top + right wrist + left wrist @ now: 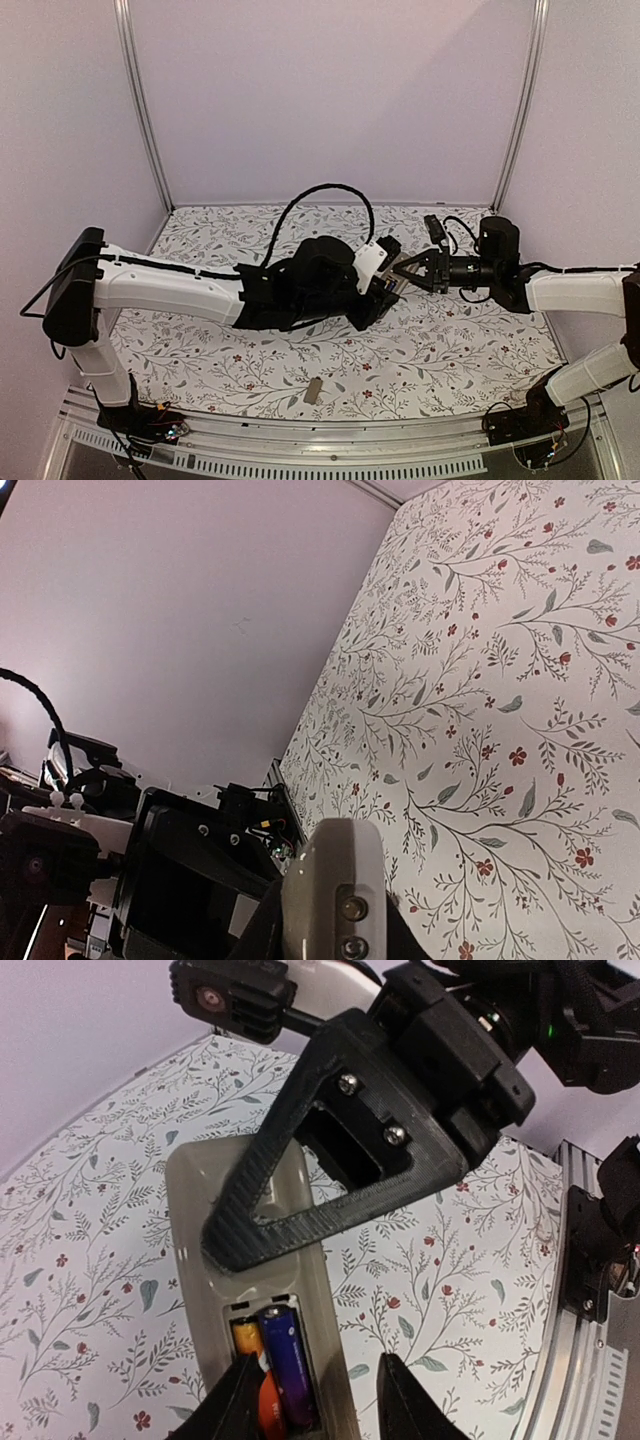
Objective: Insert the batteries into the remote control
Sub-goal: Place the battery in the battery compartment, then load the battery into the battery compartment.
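Note:
The remote control (200,1210) is held above the table, grey-beige back up, with its battery recess open. Two batteries lie in the recess: an orange-red one (250,1340) on the left and a dark purple one (287,1360) beside it. My right gripper (403,270) is shut on the remote's far end; its ribbed black finger (300,1160) crosses the remote's back. The remote's end (330,880) fills the bottom of the right wrist view. My left gripper (320,1405) is open over the recess, its left fingertip (232,1405) over the orange-red battery. The left gripper (385,290) meets the right one at mid-table.
A small flat grey cover plate (313,390) lies on the floral tablecloth (200,350) near the front edge. Metal rails run along the front edge (330,440). Purple walls close the back and sides.

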`<state>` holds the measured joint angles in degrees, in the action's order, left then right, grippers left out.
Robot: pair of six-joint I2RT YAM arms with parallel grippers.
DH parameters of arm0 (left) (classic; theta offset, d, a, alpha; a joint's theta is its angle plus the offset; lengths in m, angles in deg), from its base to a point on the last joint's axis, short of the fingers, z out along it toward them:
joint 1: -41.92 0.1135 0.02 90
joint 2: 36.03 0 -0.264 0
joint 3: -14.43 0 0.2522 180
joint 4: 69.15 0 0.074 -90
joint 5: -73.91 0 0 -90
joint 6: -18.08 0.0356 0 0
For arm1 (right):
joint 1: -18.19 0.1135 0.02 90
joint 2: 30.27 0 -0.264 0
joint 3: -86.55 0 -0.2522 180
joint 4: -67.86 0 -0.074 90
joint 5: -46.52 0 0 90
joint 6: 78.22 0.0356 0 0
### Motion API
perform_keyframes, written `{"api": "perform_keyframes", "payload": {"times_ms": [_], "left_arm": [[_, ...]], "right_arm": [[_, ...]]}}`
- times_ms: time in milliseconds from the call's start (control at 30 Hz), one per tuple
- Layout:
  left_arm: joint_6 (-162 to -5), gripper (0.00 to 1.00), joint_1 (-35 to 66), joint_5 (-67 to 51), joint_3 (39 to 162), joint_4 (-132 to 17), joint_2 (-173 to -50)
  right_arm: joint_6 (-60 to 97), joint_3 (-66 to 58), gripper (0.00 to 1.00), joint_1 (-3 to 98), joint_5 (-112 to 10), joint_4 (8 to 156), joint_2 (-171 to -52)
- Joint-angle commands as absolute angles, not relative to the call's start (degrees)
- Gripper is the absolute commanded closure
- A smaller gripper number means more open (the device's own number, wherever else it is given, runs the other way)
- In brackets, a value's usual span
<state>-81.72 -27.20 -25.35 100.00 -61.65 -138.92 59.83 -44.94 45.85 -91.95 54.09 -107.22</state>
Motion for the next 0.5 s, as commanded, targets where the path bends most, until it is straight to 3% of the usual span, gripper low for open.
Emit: {"api": "perform_keyframes", "payload": {"times_ms": [0, 267, 400, 467], "left_arm": [[-81.42, 0.58, -26.77, -30.02, 97.36, -57.66, -137.52], [-81.27, 0.53, -26.76, -31.21, 94.79, -60.38, -134.5], [-82.8, 0.34, -26.8, -28.6, 93.16, -61.42, -131.64], [-84.47, 0.2, -26.81, -28.16, 92.74, -60.82, -130.52]], "right_arm": [[60.81, -45.32, 1.0, 46.03, -95.07, 49.97, -107.18], [60.74, -45.49, 1.0, 46.0, -94.74, 49.98, -107.69], [60.25, -45.57, 1.0, 45.94, -94.11, 49.91, -108.46], [59.84, -45.46, 1.0, 45.95, -93.73, 49.95, -108.61]]}}
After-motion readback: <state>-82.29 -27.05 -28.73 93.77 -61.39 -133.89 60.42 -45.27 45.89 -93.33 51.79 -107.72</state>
